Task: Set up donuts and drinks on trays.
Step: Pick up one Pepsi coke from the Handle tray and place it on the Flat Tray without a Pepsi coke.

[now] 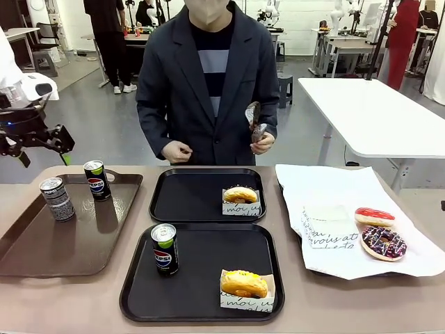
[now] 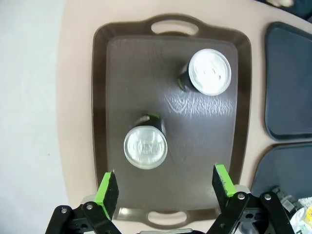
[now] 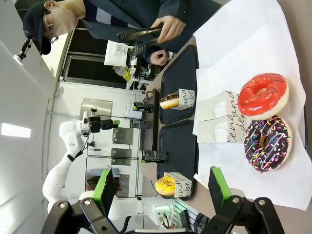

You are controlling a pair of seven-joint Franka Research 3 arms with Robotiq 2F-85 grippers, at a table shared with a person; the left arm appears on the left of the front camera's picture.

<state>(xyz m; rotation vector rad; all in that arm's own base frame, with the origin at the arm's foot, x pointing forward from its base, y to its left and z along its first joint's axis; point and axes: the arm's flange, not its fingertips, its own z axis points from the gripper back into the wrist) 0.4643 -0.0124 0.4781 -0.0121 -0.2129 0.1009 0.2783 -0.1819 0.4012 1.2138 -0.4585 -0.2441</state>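
The near tray (image 1: 208,268) holds upright Pepsi can (image 1: 165,249), sleeved yellow donut (image 1: 243,283); far tray (image 1: 188,195), glazed donut (image 1: 240,194).

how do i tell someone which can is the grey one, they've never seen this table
Find the long brown tray with handles at the robot's left end of the table. Of the two cans standing on it, it is the grey can nearer the robot, left of the black Pepsi can. It has a pale pattern and silver top, no round logo.

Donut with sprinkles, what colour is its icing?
The sprinkled donut is dark-glazed; right wrist view shows it best.
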